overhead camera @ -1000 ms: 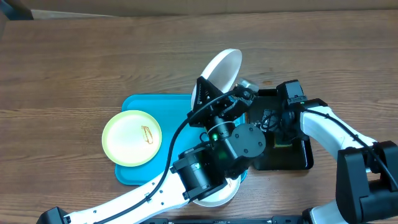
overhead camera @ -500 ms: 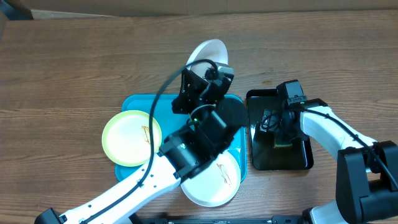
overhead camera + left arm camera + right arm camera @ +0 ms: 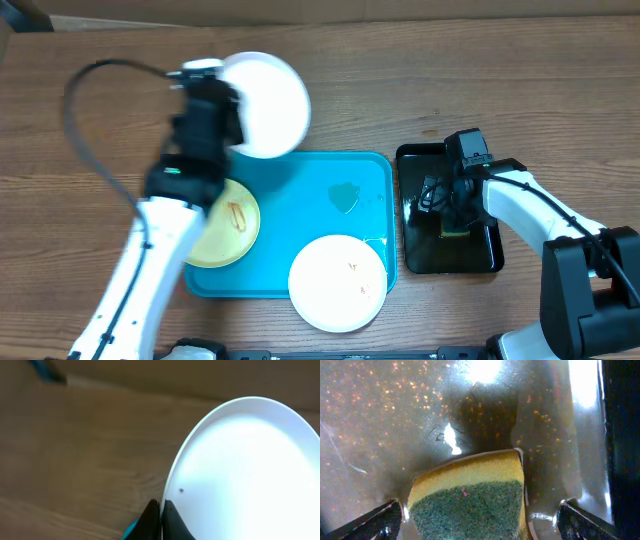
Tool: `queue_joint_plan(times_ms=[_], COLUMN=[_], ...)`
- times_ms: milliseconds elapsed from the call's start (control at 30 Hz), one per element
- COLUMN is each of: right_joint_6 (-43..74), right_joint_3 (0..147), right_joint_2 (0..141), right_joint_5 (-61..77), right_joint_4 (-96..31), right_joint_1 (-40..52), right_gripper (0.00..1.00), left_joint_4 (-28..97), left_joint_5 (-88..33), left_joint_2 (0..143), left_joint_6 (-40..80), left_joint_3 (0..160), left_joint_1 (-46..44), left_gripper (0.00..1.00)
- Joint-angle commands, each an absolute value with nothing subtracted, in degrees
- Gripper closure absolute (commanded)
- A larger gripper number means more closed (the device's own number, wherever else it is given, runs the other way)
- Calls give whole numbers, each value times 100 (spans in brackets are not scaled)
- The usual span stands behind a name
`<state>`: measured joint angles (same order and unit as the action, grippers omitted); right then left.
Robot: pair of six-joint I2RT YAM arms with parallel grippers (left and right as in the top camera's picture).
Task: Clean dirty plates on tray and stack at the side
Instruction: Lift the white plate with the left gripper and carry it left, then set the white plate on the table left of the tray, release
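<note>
Locate the left end effector (image 3: 161, 510) at the bottom of the left wrist view, fingers (image 3: 149, 521) pressed together on the rim of the held white plate (image 3: 270, 105). Find this plate over the bare wooden surface (image 3: 480, 90), just beyond the far left corner of the turquoise tray (image 3: 300, 215) and outside its rim (contact with the wood: cannot tell, overhead view blurred there). Note one small dark speck near the gripped edge.

Locate the right end effector (image 3: 480, 512) low over the black tray (image 3: 450, 258), fingers (image 3: 375, 524) spread wide to either side of the sponge (image 3: 470, 492). See a gap at each side, with no pinch on the sponge.

Find the yellow-green plate (image 3: 228, 228) lying across the left rim of the turquoise tray, partly hidden by the left arm (image 3: 140, 270), with an orange mark on its face. Find the second white plate (image 3: 338, 283) at the near right corner, overhanging the near rim, with small orange smears. Note a darker patch on the tray floor toward the far right corner.
</note>
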<state>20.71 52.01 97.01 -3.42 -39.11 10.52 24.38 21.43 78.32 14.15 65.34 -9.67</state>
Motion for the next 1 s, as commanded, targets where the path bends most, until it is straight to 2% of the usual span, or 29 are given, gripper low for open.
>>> queue_joint_plan(times_ms=[0, 167, 333, 500, 867, 900, 967], right_joint_6=[2086, 2086, 2086, 2086, 2086, 2086, 2086], right_joint_3=[5096, 5096, 5096, 5096, 5096, 5096, 5096], right_joint_2=[9714, 9714, 9714, 9714, 9714, 9714, 9714], right_joint_5=[-250, -250, -250, -250, -250, -250, -250], right_joint_4=[-3922, -3922, -3922, -3922, -3922, -3922, -3922], right_joint_1=[1033, 1033, 1033, 1033, 1033, 1033, 1033], right_gripper=[0, 0, 0, 0, 0, 0, 0], left_joint_4=[2578, 2950, 2985, 2797, 2180, 2174, 2226], left_joint_5=[287, 141, 134, 143, 150, 145, 12], left_joint_2=[7754, 7961, 8466, 9255, 10512, 10530, 10510], left_joint_6=[2178, 2211, 2290, 2296, 2294, 2294, 2274], left_joint_3=[6584, 6582, 6582, 6582, 6582, 6582, 6589], left_joint_1=[421, 2322, 3446, 3791, 3795, 3795, 3795], left_gripper=[96, 96, 96, 96, 96, 84, 47])
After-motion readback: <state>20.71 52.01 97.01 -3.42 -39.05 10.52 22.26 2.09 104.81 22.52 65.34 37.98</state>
